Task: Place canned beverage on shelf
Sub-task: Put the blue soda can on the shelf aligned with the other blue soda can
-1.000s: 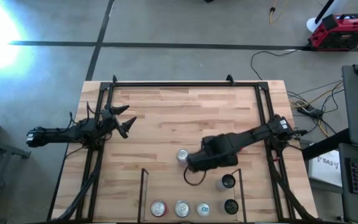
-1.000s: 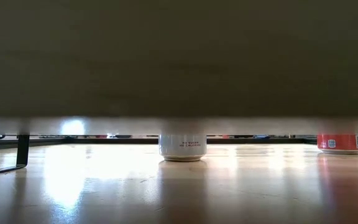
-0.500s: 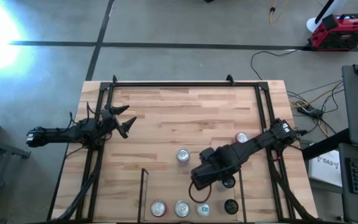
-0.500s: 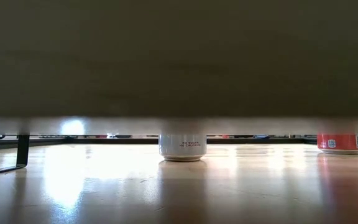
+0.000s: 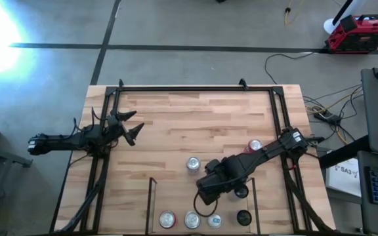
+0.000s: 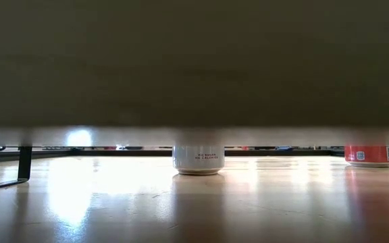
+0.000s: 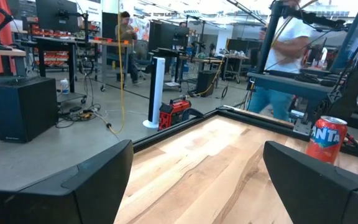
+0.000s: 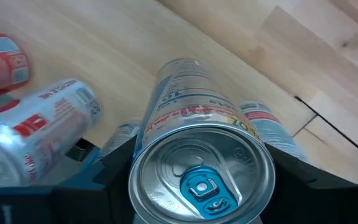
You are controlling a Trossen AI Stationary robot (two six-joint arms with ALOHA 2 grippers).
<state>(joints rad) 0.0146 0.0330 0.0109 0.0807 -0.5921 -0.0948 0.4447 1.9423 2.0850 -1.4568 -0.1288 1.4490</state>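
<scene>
1. Silver can (image 8: 201, 162) sits pinched between the right gripper's (image 5: 210, 195) dark fingers (image 8: 114, 165), top facing the wrist camera; in the high view that gripper hangs over the shelf (image 5: 153, 203), near its mouth, between the two black rails.
2. Step in hand, as I judge it: carrying the can in to set it down; not yet released.
3. Next move calls for lowering it upright onto a bare patch of shelf floor, clear of the cans already standing in the row (image 5: 192, 219); crowding them risks a knock-over.
4. Left gripper (image 5: 131, 128) waits at the table's left edge, fingers spread, holding nothing.
5. Surface: light wood table (image 5: 195, 118); a red can (image 5: 255, 145) and another silver one (image 5: 193, 164) stand outside the shelf.
6. Room: grey floor, cables; a person (image 7: 284, 59) beyond the table.
</scene>
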